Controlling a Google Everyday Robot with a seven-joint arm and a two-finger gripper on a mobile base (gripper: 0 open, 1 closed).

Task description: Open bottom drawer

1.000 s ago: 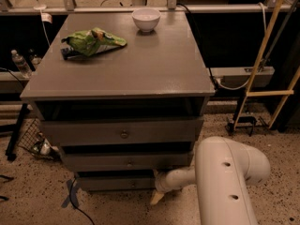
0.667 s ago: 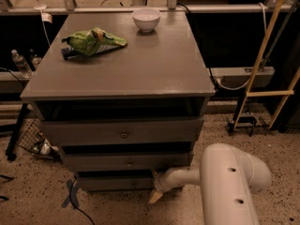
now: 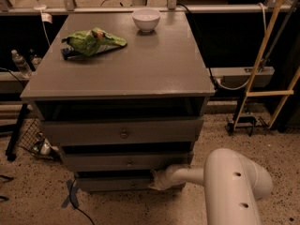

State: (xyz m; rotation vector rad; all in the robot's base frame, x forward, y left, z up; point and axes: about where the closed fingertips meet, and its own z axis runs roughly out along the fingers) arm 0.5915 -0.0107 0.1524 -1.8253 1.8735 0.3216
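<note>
The grey cabinet (image 3: 117, 74) has three drawers. The bottom drawer (image 3: 112, 183) is the narrowest grey panel, just above the floor, and its knob shows faintly. My gripper (image 3: 154, 182) is at the end of the white arm (image 3: 234, 186), which reaches in from the lower right. The gripper sits against the right part of the bottom drawer's front. The middle drawer (image 3: 129, 162) and the tall top drawer (image 3: 123, 134) with its brass knob are above it.
A white bowl (image 3: 146, 19) and a green chip bag (image 3: 91, 42) lie on the cabinet top. A yellow ladder (image 3: 267, 55) stands at the right. A wire basket (image 3: 37, 142) and a water bottle (image 3: 18, 62) are at the left. Blue tape (image 3: 70, 196) is on the floor.
My gripper has shifted a little at the bottom drawer's front. The arm's big elbow has shifted slightly right. The drawers look unmoved.
</note>
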